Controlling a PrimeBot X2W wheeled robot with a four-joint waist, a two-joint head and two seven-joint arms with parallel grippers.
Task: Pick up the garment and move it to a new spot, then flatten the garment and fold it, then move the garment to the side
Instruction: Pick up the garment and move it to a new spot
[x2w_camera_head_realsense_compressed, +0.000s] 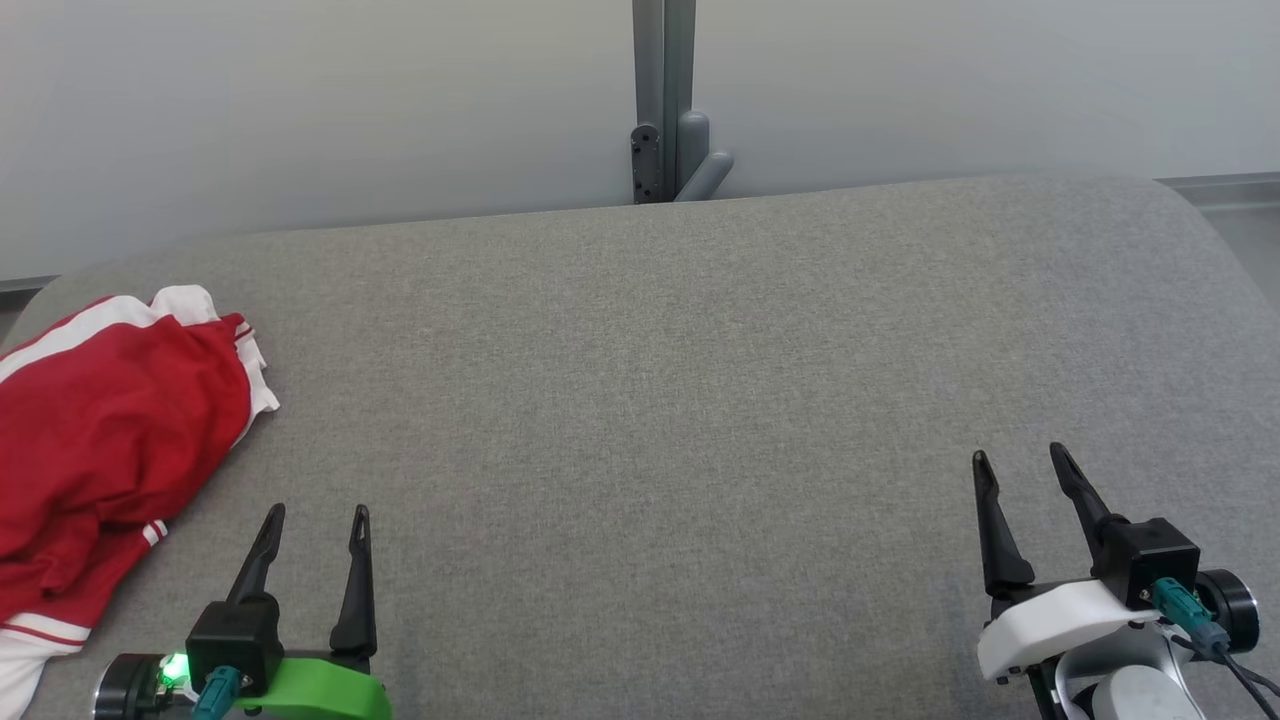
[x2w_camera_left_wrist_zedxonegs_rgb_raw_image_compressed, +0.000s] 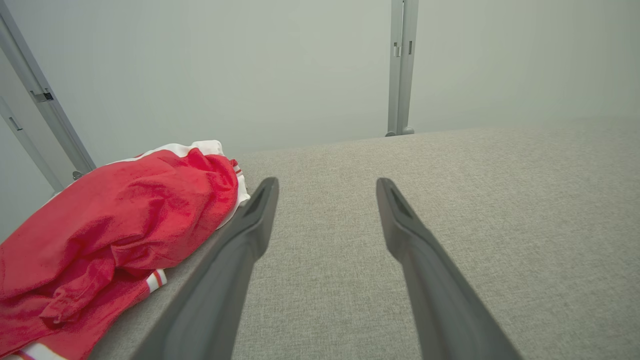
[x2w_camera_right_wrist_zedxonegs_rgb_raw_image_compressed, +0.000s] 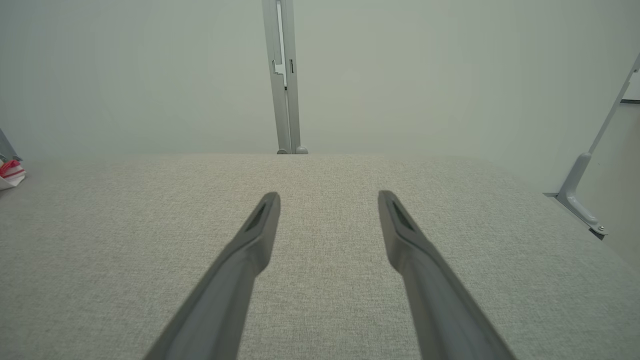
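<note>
Red garment with white trim (x2w_camera_head_realsense_compressed: 110, 430) lies bunched at the left edge of the frame on the grey fabric surface (x2w_camera_head_realsense_compressed: 650, 400). Your left pincer (x2w_camera_head_realsense_compressed: 318, 515) sits just beside it, fingers apart, empty. Right pincer (x2w_camera_head_realsense_compressed: 1020, 455) is at lower right, well apart from it, fingers likewise apart. Expect soft, light, limp cloth that drapes and sags. Pinch a raised fold near its striped edge, not flat fabric.
</note>
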